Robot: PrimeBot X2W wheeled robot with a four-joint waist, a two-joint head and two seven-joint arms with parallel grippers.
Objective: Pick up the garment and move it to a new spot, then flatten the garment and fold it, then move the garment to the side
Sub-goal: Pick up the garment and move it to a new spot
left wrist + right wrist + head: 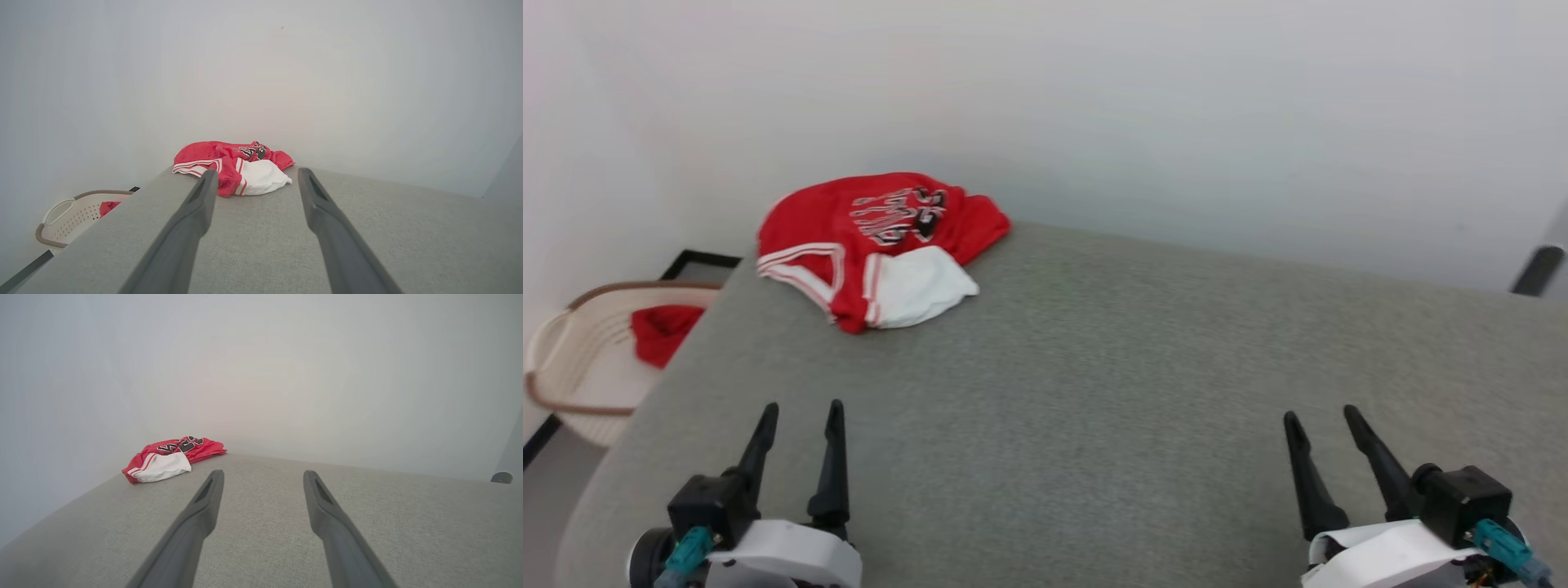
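Note:
The garment (882, 245), a red jersey with a white sleeve, striped trim and black lettering, lies crumpled at the far left corner of the grey padded table (1094, 392). It appears ahead between the fingers in the left wrist view (233, 167) and far off to the left in the right wrist view (171, 459). My left gripper (800, 407) hovers open over the near left of the table, well short of the garment. My right gripper (1321, 413) is open over the near right, with nothing between its fingers.
A cream laundry basket (572, 359) with a red cloth (663, 331) inside stands on the floor past the table's left edge. A white wall (1143, 106) runs close behind the table. A dark post (1538, 269) shows at the far right.

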